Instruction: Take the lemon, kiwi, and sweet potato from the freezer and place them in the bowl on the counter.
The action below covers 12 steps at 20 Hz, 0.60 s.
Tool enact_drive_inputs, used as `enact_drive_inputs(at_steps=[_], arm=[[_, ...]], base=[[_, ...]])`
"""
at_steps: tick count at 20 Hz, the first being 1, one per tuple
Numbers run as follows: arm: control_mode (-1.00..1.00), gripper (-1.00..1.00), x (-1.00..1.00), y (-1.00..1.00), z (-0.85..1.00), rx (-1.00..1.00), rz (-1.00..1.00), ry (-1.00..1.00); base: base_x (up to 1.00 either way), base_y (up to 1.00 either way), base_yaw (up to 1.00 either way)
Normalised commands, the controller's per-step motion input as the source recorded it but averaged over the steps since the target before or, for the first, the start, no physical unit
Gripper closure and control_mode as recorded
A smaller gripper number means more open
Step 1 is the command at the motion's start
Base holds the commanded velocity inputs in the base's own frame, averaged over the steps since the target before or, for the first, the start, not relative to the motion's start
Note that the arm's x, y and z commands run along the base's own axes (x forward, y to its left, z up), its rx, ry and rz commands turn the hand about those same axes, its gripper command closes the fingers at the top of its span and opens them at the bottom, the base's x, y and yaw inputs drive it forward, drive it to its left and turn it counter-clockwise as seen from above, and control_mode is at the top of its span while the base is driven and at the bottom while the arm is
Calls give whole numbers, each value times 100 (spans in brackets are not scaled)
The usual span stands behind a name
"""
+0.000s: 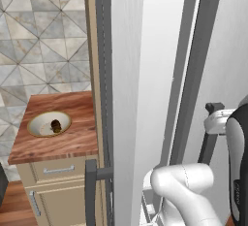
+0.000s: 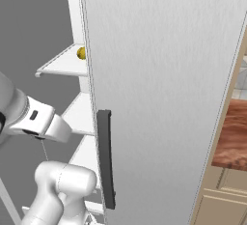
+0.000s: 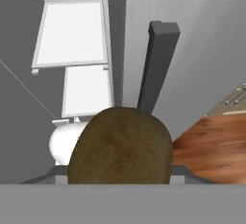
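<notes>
In the hand view I see a rounded, fuzzy brown fruit, which I take to be the kiwi, directly against the camera at the jaws; it sits between the fingertips, so I read the jaws as closed on it at a narrow-to-medium width, though the contact points themselves are hidden. Beyond the jaws stands the freezer door with its dark vertical bar handle, and to that handle's left are white inner shelves, partly cut off by the frame edge. To the right of the jaws lies a strip of the wooden floor. In the right base view the lemon sits on an upper shelf, half concealed behind the door edge. In the left base view the bowl rests on the counter, well apart from the arm, and holds a small dark brown lump too small to identify. I can read no labels or writing.
</notes>
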Motion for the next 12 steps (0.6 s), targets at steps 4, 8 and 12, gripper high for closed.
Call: enact_drive_inputs(at_steps=[4,8,12], arm=[[-100,100,10,6,0,0,1,0],[-100,100,0,16,0,0,6,0],[-100,100,0,24,0,0,12,0]], base=[[0,0,0],[0,0,0],[0,0,0]])
